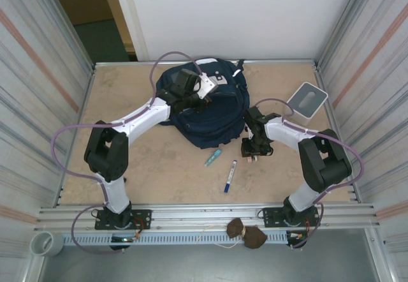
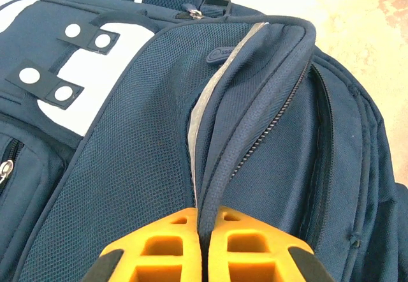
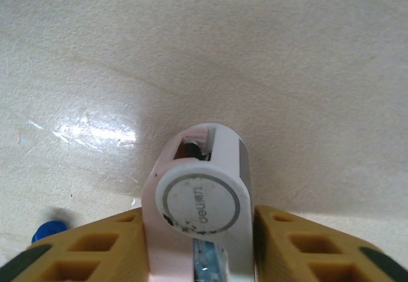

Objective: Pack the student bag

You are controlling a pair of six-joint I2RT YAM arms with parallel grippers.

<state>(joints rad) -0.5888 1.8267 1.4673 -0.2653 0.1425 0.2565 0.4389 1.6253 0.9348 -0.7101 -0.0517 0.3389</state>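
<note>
**Entry 1.** Pink-and-white correction tape dispenser, on the surface, between the fingers of the right tool (image 3: 201, 231). Its round end face has a grey printed ring enclosing the brand "deli". The small characters after it are too blurred to read.

**Entry 2.** Small dark oval badge (image 2: 220, 53), on the mesh panel of the student bag (image 2: 127, 167), far end. It has raised lettering, illegible.

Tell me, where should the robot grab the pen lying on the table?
Grab the pen at the middle of its barrel, coming straight down from above, jaws across its thin width. It lies flat on the table with bare space on both sides.
</note>
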